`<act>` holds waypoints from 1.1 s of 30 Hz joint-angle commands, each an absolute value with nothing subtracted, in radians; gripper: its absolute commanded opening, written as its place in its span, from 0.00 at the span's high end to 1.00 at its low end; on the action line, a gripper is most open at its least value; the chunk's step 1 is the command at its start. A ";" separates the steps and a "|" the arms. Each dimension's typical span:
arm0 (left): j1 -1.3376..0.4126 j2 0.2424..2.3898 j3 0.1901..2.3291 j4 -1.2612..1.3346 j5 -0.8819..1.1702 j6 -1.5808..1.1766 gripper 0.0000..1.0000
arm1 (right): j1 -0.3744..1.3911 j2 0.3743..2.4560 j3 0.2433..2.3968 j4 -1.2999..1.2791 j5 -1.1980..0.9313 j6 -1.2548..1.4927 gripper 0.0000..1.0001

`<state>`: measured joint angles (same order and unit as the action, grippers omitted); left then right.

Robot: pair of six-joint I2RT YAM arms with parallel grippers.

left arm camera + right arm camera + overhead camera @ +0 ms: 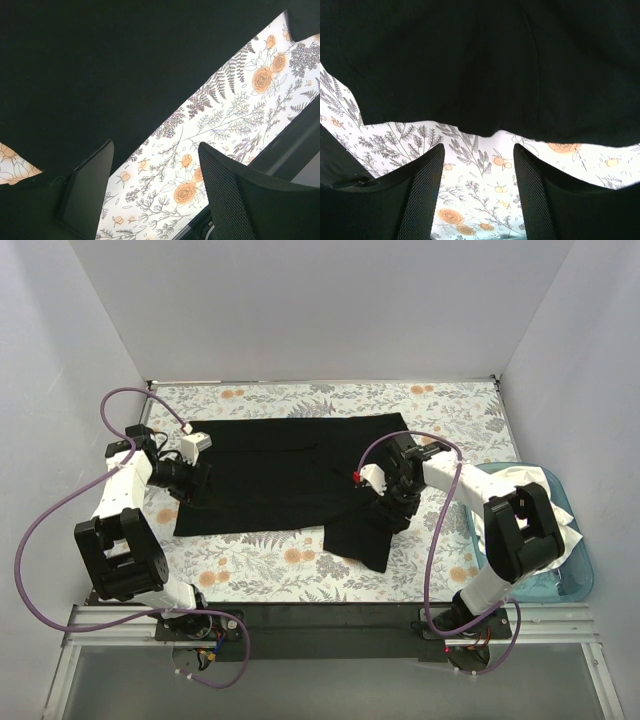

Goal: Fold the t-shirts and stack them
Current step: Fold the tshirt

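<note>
We can read no text, label, brand, number or sign on anything in these three views.

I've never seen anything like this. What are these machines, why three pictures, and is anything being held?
These are two robot arms bolted at the near edge of a table. One picture looks down from above; the other two come from a camera on each wrist, so the dark shapes at the bottom are that arm's own fingers. A black t-shirt lies spread on a floral cloth; white t-shirts sit in a teal tub on the right. The left gripper and right gripper are both open at the shirt's edges, holding nothing.
</note>
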<state>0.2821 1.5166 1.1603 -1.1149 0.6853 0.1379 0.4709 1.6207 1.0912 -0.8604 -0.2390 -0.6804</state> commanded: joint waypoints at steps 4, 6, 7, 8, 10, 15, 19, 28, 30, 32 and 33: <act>0.282 1.513 1.187 -1.082 0.655 0.117 0.32 | 0.506 1.654 1.098 -0.818 -0.249 -0.669 0.39; 0.284 1.511 1.181 -1.065 0.640 0.109 0.32 | 0.508 1.661 1.083 -0.799 -0.245 -0.672 0.43; 0.282 1.511 1.175 -1.066 0.631 0.124 0.32 | 0.508 1.666 1.080 -0.796 -0.245 -0.672 0.45; 0.284 1.512 1.172 -1.068 0.626 0.133 0.32 | 0.508 1.672 1.075 -0.793 -0.248 -0.672 0.49; 0.284 1.519 1.164 -1.077 0.617 0.161 0.32 | 0.511 1.678 1.071 -0.782 -0.247 -0.669 0.50; 0.284 1.539 1.152 -1.083 0.604 0.178 0.34 | 0.514 1.683 1.057 -0.753 -0.238 -0.661 0.56; 0.284 1.537 1.143 -1.091 0.611 0.202 0.36 | 0.514 1.680 1.045 -0.738 -0.229 -0.646 0.78; 0.331 1.517 1.091 -1.144 0.626 0.555 0.52 | 0.514 1.658 1.051 -0.753 -0.224 -0.641 0.99; 0.336 1.522 1.083 -1.143 0.624 0.607 0.55 | 0.514 1.658 1.054 -0.762 -0.224 -0.641 0.99; 0.347 1.532 1.081 -1.158 0.621 0.723 0.59 | 0.514 1.657 1.055 -0.770 -0.224 -0.641 0.99; 0.350 1.548 1.083 -1.175 0.614 0.770 0.59 | 0.514 1.657 1.057 -0.773 -0.225 -0.640 0.99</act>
